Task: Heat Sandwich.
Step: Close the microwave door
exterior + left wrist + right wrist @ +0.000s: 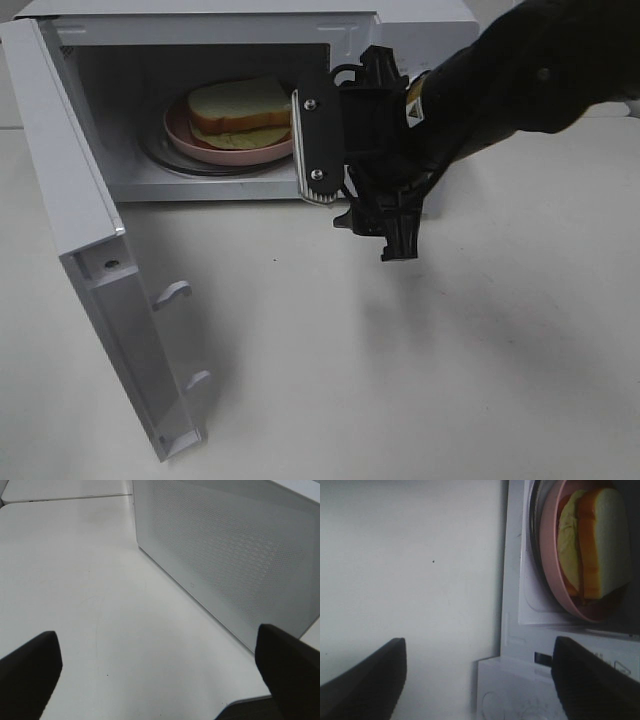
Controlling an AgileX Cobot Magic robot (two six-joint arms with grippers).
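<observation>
Where it lies plated, the sandwich [240, 112] shows white bread, orange crust.

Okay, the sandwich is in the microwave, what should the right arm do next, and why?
Probably draw the right gripper back from the opening. The sandwich sits on its plate inside, the gripper is open and empty, and it hangs where the open door must swing shut.

Parted fingers [27, 677] near perforated white panel [225, 555]
</observation>
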